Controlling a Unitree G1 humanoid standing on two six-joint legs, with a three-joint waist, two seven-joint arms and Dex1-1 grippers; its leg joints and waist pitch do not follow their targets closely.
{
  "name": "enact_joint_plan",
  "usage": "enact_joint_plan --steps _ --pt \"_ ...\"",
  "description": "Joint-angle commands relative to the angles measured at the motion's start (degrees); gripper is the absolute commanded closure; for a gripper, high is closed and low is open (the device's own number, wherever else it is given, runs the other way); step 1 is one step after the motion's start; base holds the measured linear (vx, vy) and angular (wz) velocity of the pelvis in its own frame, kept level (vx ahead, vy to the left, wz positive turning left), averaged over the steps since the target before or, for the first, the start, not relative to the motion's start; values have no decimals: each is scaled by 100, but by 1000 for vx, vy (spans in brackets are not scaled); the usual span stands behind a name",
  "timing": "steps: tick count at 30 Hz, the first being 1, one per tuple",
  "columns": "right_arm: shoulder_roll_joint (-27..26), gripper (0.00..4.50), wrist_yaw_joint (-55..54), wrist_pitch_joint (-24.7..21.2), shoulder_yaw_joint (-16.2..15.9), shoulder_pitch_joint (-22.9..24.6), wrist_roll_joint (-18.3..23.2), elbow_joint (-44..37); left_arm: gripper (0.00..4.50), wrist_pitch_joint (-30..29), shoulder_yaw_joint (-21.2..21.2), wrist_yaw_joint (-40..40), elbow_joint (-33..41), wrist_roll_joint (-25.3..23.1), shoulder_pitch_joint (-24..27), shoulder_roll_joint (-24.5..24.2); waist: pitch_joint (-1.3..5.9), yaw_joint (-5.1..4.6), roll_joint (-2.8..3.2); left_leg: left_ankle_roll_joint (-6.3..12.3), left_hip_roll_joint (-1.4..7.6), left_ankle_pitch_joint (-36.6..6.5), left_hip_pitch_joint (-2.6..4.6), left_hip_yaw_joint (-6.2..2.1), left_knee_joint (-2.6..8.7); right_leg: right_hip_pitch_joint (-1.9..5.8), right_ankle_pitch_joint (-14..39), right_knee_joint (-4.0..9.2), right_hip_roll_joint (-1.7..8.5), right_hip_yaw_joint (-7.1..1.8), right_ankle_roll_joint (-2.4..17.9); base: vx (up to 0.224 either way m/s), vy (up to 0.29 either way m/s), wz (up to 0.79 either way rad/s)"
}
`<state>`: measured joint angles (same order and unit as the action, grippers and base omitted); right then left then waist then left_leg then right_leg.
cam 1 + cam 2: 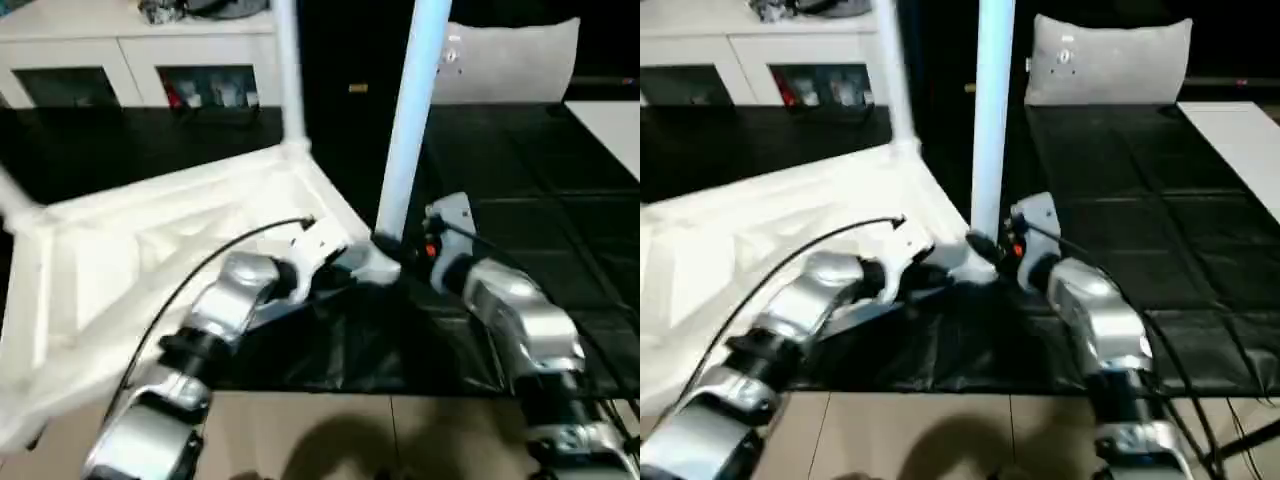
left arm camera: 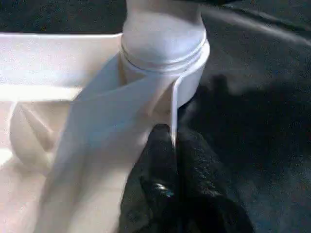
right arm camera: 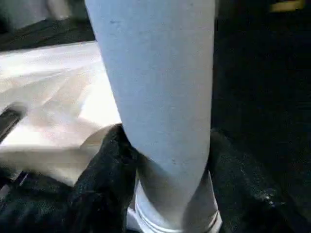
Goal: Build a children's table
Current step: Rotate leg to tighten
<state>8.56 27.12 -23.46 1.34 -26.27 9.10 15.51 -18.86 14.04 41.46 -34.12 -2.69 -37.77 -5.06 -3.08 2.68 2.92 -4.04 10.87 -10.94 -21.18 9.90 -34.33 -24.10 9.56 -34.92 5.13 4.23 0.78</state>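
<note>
Right claw (image 3: 165, 170) clasps the smooth, stiff leg (image 1: 408, 130) near its socket; left claw (image 2: 172, 145) pinches the light tabletop's rim (image 2: 146, 92).

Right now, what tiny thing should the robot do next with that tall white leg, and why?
Probably twist the leg further into its corner socket. The right gripper is clamped around its base, the left gripper pinches the tabletop's rim beside that socket, and threads appear to show at the joint, so it may not be fully seated.

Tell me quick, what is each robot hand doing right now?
Left gripper: shut on the rim of the white plastic tabletop.
Right gripper: closed around the long white tubular leg near its base.
</note>
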Motion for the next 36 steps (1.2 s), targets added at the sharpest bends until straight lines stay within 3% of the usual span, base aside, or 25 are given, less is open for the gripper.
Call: enact_joint_plan --steps 1,2,3,11,16,20,24,27,29,32,36 --pt "-240 257 -19 73 -303 -56 60 113 450 146 -109 -228 220 181 -266 273 435 58 -88 364 92 -671 -32 -36 350 409 1402 474 254 -195 1045 0 0 0" --pt "-320 203 -41 215 -211 -73 107 127 450 153 -78 -191 275 122 -250 268 436 62 -80 387 99 -690 -29 -33 350 401 1353 475 256 -197 1054 0 0 0" --pt "-388 189 22 326 -120 -83 213 116 450 163 -30 -118 323 60 -224 231 444 49 -87 427 104 -674 -36 -39 349 414 1194 456 257 -198 1095 0 0 0" --pt "-116 121 496 508 -51 42 363 -97 450 421 190 299 424 -42 -96 -141 474 61 -103 707 101 -362 -59 -30 305 450 361 357 266 -214 1377 0 0 0" --pt "528 73 1322 607 -66 115 346 -46 450 689 269 933 406 -14 -4 -532 458 95 -105 733 124 -506 -41 -10 294 419 668 387 275 -212 1364 0 0 0" --pt "1153 52 2524 583 -282 300 567 -236 450 1092 371 1656 409 55 70 -902 444 151 -101 681 141 -651 -38 -23 306 411 916 398 277 -209 1293 0 0 0" --pt "1475 7 3066 688 -418 363 593 -272 450 1331 488 2247 514 172 143 -1138 442 222 -99 615 161 -711 -26 -20 307 388 1058 399 286 -213 1255 0 0 0" --pt "1746 7 3749 911 -543 376 659 -206 450 1658 698 2951 620 237 217 -1445 447 289 -92 588 192 -797 -10 -22 312 371 1096 384 299 -218 1268 0 0 0" --pt "1839 32 4027 894 -611 385 712 -198 450 1746 771 3137 618 218 222 -1540 436 295 -103 590 193 -800 -9 -8 312 357 1035 378 287 -227 1296 0 0 0" --pt "1974 53 4503 811 -767 383 802 -168 450 1963 911 3481 591 158 215 -1698 432 382 -107 572 201 -886 7 -10 317 349 1146 373 293 -226 1286 0 0 0" --pt "2086 89 4887 789 -946 385 823 -145 450 2134 1045 3925 675 219 231 -1833 398 399 -121 455 208 -1085 30 -21 357 349 1631 425 320 -225 1166 0 0 0"
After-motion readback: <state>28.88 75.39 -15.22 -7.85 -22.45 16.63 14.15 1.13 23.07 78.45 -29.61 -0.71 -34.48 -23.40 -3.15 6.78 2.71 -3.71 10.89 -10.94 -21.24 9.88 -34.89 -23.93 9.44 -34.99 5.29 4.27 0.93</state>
